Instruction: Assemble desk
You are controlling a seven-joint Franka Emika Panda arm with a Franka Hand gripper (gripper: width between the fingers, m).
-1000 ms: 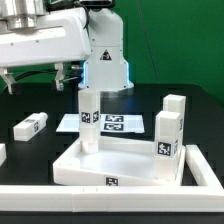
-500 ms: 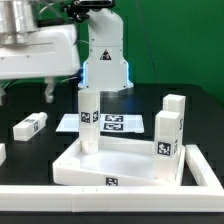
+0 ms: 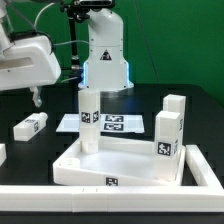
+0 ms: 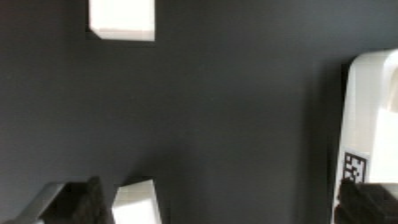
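The white desk tabletop (image 3: 120, 160) lies at the front middle of the table. Three white square legs stand upright in its corners: one at the back left (image 3: 89, 118) and two on the exterior view's right (image 3: 168, 140), (image 3: 175, 112). A loose leg with a tag (image 3: 30, 125) lies on the black table to the left; it is probably the white piece by the left finger in the wrist view (image 4: 370, 110). My gripper (image 3: 35, 97) hangs above the table near this loose leg, open and empty (image 4: 217, 205).
The marker board (image 3: 112, 123) lies behind the tabletop. A long white rail (image 3: 60, 196) runs along the front edge. Another white piece pokes in at the far left (image 3: 2, 152). In the wrist view a white piece (image 4: 121, 18) lies ahead and another (image 4: 139, 200) by one finger.
The arm has swung to the exterior view's left, away from the back-left upright leg and towards the loose leg. The legs and tabletop have not moved.
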